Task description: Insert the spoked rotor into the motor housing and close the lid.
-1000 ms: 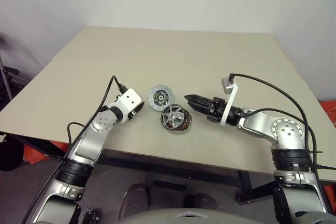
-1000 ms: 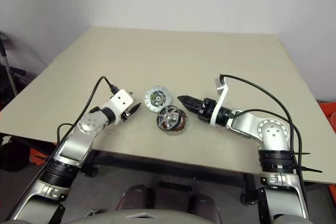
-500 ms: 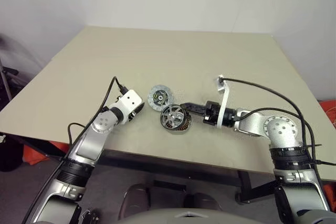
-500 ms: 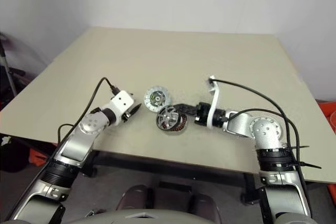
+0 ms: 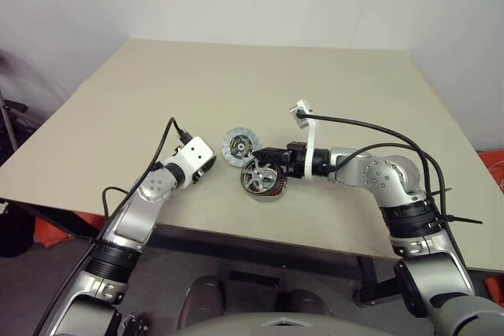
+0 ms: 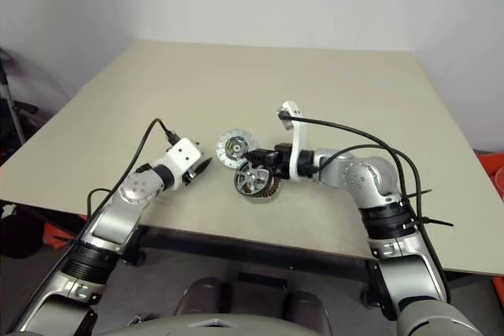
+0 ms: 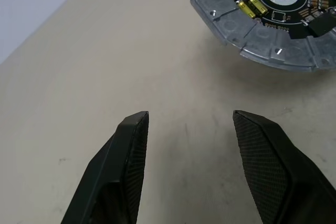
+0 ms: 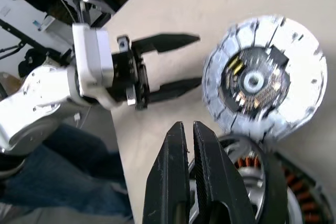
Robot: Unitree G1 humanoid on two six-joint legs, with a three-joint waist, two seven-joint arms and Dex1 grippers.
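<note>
The motor housing (image 5: 263,179) stands near the table's front edge, with copper windings under a dark rim. The spoked rotor (image 5: 258,172), whose own ring is that rim, rests tilted on top of the housing, not yet seated. The lid (image 5: 240,144) lies flat just behind and to the left, its greenish centre facing up. My right gripper (image 5: 259,154) is shut with nothing between its fingers, its tips over the housing's (image 8: 273,182) far rim beside the lid (image 8: 268,77). My left gripper (image 7: 189,119) stands open on the bare table, left of the housing, pointing at the lid (image 7: 252,45).
The beige table (image 5: 236,76) stretches far back and to both sides of the parts. Its front edge (image 5: 260,234) runs close below the housing. A black cable (image 5: 370,127) arches over my right forearm. Another cable (image 5: 161,143) rises behind the left wrist.
My right gripper shut, rolled its wrist and slid left from beside the housing to above its far rim. The left arm, the lid and the housing kept still.
</note>
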